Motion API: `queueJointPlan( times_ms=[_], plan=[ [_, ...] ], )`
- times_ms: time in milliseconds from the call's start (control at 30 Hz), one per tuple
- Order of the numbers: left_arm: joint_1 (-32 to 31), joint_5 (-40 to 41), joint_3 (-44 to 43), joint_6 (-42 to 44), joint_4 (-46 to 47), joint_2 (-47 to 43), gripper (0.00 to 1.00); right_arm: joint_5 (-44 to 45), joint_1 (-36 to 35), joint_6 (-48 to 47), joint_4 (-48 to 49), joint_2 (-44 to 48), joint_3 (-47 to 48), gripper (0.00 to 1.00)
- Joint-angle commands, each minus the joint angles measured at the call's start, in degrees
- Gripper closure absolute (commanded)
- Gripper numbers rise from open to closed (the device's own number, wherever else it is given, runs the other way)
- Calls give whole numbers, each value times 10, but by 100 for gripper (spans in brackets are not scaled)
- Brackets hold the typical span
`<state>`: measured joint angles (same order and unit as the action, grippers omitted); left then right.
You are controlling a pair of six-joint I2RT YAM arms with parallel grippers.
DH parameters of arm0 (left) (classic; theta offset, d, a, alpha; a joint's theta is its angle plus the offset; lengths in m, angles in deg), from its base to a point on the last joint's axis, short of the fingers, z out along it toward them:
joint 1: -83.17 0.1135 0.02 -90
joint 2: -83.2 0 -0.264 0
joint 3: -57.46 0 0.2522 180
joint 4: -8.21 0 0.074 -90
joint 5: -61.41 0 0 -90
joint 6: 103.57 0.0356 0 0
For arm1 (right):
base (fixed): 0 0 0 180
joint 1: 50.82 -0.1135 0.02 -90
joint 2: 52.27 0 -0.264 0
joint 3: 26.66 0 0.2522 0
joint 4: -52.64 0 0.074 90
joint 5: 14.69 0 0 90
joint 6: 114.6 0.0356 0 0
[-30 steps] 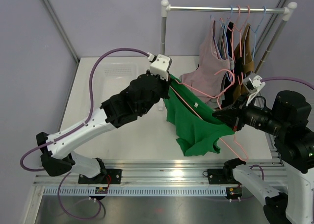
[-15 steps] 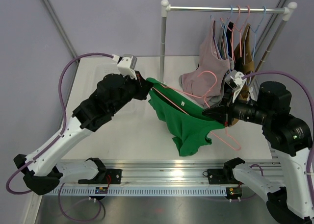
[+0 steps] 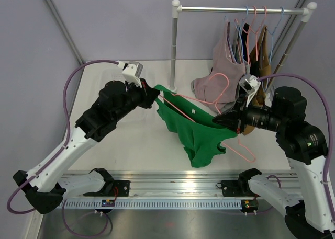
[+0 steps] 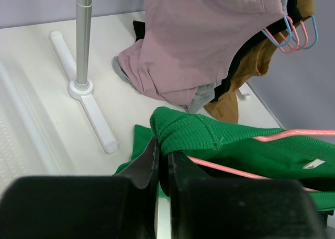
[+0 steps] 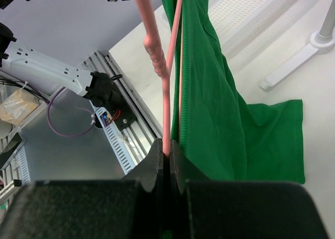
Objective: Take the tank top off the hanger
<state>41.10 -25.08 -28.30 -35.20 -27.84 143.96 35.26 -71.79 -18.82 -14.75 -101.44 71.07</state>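
Overhead: the green tank top (image 3: 196, 132) is held between the arms, threaded on the pink hanger (image 3: 199, 99). Left wrist: the left gripper (image 4: 162, 158) is clamped on its strap. Right wrist: the right gripper (image 5: 167, 154) is pinched on the hanger wire. Seemingly the strap must next be drawn off

Tank top (image 3: 199, 134): solid bright green, no print, with ribbed knit at the strap edge and a small white label (image 4: 312, 164).
Hanger (image 5: 165, 113): pale coral pink.
On the rack:
- plain dusty mauve top (image 4: 199, 45)
- ochre-brown garment (image 4: 254, 74)
- black garment (image 4: 242, 61) between the two
- light blue hangers (image 4: 276, 40) mixed with pink ones

Rack (image 3: 175, 40): silver-grey posts, silver bar.
Surface (image 3: 136, 145): white.
Left claw (image 4: 162, 168) and right claw (image 5: 168, 163): both black.
Arm cable (image 3: 76, 73): purple.
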Motion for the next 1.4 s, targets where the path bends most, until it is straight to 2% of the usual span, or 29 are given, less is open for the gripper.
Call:
queueJointPlan(
  times_ms=[0,100,200,267,333,467,533,667,800,900,1033,1067,1133,1167,1233,1367],
  plan=[
    [5,48,2,4,8,7,100,-4,-2,4,47,1,10,100],
    [6,142,-11,-18,-27,9,100,5,-2,-54,-43,-1,18,100],
    [6,247,-9,-45,-58,3,100,35,-1,-91,-47,35,-16,100],
    [12,269,-1,-52,-63,-5,100,43,-2,-96,-44,64,-32,100],
    [24,256,8,-54,-62,-8,100,41,-2,-96,-39,77,-44,100],
    [37,156,20,-42,-32,-5,100,40,-2,-89,-14,91,-55,100],
    [37,115,28,-35,-17,-4,94,38,-2,-48,32,95,-72,100],
    [35,-48,64,-17,73,-4,91,11,-2,20,87,65,-86,100],
    [18,-42,69,-11,89,4,91,47,-3,45,120,51,-88,100],
    [8,-14,63,-4,75,10,85,99,-2,56,117,49,-80,100],
    [7,-7,58,1,63,19,75,95,-2,63,114,37,-78,100],
    [6,-10,58,3,65,21,69,93,-2,64,115,36,-78,100],
    [1,-19,57,4,70,24,67,87,-2,65,116,33,-79,100],
    [1,-22,57,4,73,25,69,86,-2,66,119,34,-79,100],
    [-4,-25,55,4,77,28,82,90,-2,66,121,36,-79,100],
    [-7,-18,52,8,77,29,94,122,-2,54,94,29,-72,100]
  ],
)
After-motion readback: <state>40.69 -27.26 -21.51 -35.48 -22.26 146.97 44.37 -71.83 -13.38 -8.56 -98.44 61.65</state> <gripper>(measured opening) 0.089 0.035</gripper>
